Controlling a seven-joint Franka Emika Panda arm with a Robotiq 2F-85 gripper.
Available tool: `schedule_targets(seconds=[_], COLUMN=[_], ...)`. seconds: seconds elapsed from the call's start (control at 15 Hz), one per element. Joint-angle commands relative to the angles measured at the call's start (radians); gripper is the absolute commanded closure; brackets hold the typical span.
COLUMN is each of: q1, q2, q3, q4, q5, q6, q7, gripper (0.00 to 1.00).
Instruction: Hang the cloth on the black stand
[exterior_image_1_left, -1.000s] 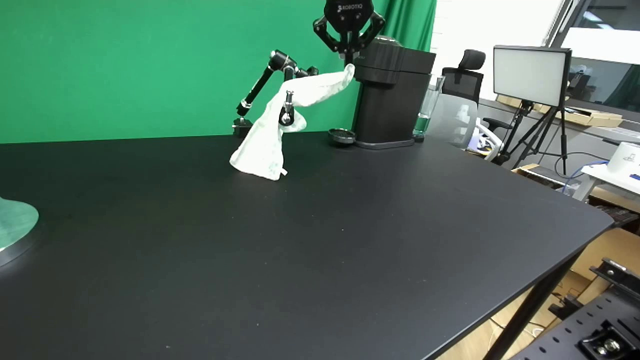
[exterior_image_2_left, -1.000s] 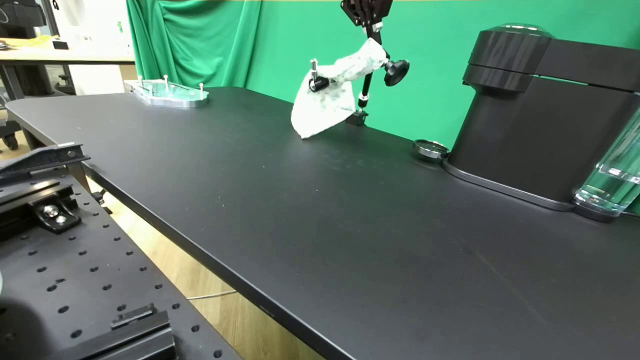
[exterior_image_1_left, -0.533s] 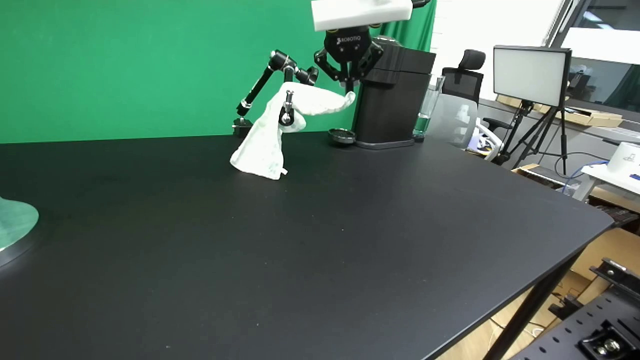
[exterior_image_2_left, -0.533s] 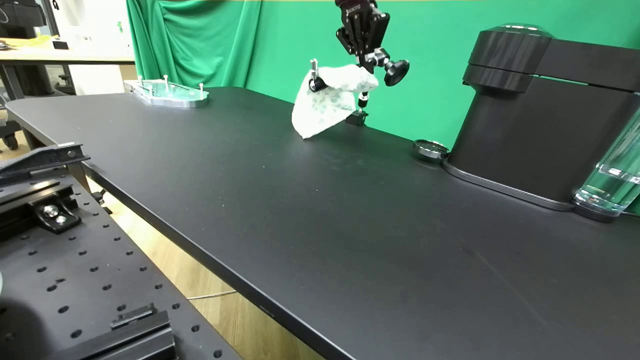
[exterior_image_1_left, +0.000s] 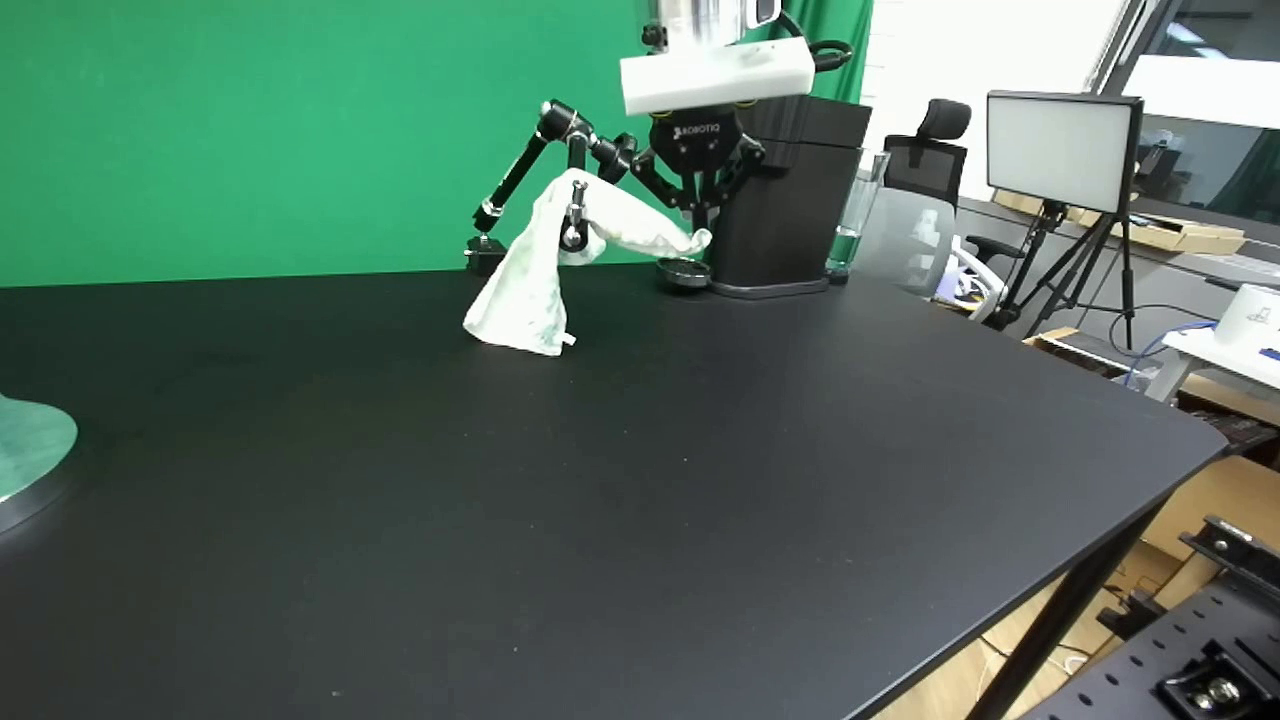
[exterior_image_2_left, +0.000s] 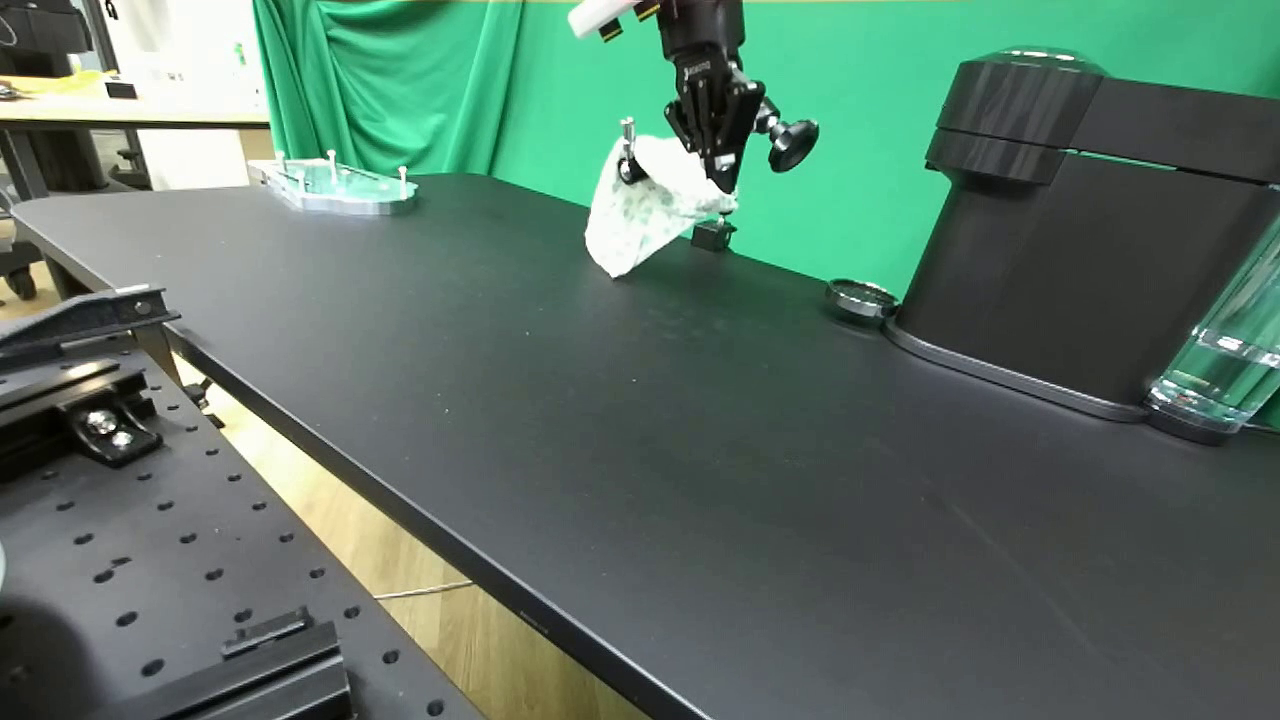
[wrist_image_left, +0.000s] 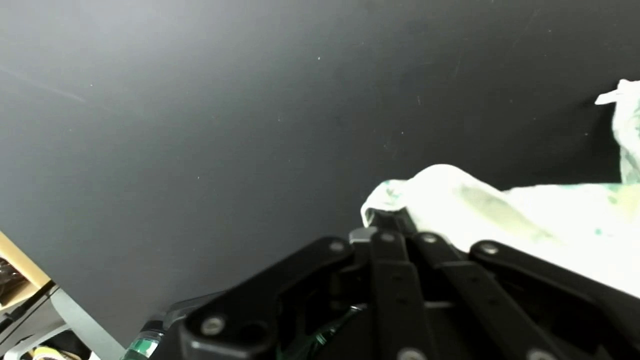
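Observation:
The white cloth with faint green marks (exterior_image_1_left: 525, 285) lies draped over the arm of the black jointed stand (exterior_image_1_left: 520, 172). One side hangs low, close to the table. My gripper (exterior_image_1_left: 700, 222) is shut on the cloth's other end, to the right of the stand in this exterior view. In an exterior view my gripper (exterior_image_2_left: 722, 180) is in front of the stand, whose base (exterior_image_2_left: 713, 236) shows below, and hides part of the cloth (exterior_image_2_left: 640, 220). In the wrist view the cloth (wrist_image_left: 550, 225) wraps round the closed fingertips (wrist_image_left: 390, 217); the stand is out of view there.
A black coffee machine (exterior_image_2_left: 1050, 260) with a clear water tank (exterior_image_2_left: 1225, 350) stands near my gripper. A small round black dish (exterior_image_1_left: 683, 273) lies at its foot. A clear plate with pegs (exterior_image_2_left: 340, 190) lies at the table's far end. A green backdrop stands behind.
My gripper has moved down, from above the stand's arm to below it, and drawn the held cloth end down. The cloth's hanging side has shifted only slightly.

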Motion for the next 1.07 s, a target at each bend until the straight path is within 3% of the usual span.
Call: schedule_targets(seconds=[0.0,0.47,0.53,0.67,1.0], q1=[0.022,0.012,0.009,0.012,0.047], q2=[0.023,0.095,0.100,0.097,0.056], q3=[-0.027,-0.043,-0.039,-0.040,-0.048], q4=[0.005,-0.003,-0.001,-0.004,-0.014], q5=[0.033,0.124,0.150,0.197,0.222], q6=[-0.008,0.014,0.011,0.023,0.077], q7=[0.000,-0.047,-0.075,-0.108,-0.144], gripper=[1.00,1.00,0.74,0.67,0.33])
